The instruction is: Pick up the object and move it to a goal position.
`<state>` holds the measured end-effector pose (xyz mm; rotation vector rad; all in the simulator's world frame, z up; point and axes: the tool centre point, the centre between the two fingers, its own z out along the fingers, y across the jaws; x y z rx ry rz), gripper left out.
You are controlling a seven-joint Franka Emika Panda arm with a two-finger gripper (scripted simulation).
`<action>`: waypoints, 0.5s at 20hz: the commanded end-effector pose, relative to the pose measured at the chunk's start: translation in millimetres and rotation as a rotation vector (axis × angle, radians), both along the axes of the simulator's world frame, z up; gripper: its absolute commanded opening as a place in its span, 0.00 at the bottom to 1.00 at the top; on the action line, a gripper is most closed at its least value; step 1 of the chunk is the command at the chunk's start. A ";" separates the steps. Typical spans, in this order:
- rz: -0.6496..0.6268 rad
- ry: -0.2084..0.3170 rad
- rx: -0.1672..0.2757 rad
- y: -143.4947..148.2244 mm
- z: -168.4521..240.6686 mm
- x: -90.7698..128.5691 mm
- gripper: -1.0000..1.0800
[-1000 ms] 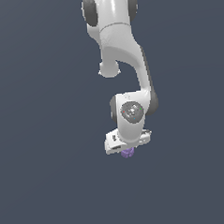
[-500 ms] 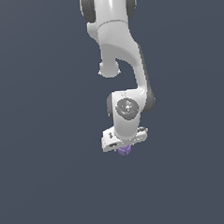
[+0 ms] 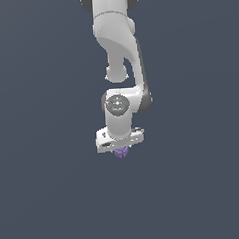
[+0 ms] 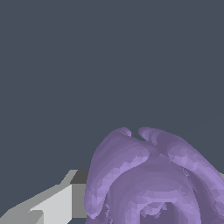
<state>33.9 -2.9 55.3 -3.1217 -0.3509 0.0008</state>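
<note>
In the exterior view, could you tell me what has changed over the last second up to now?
The gripper has shifted slightly toward the exterior view's left and risen a little, and the wrist has turned, so the hand sits more level. The purple object went with it, tucked right under the hand; the wrist view shows it close against a finger. Nothing was let go. The plain dark background looks the same.

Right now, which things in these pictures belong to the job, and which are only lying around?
Belong to the job:
- the purple object, small and knobbly, sitting directly under the gripper; it fills much of the wrist view
- the gripper, whose fingers are hidden in the exterior view
- no goal marker is visible

Just lying about:
- nothing else shows; only a plain dark grey background
</note>
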 end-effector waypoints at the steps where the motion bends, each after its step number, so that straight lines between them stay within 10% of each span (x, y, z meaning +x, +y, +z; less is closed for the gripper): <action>1: -0.001 -0.001 0.000 -17.0 3.9 -12.3 0.00; 10: -0.001 -0.001 0.000 -63.4 14.4 -44.4 0.00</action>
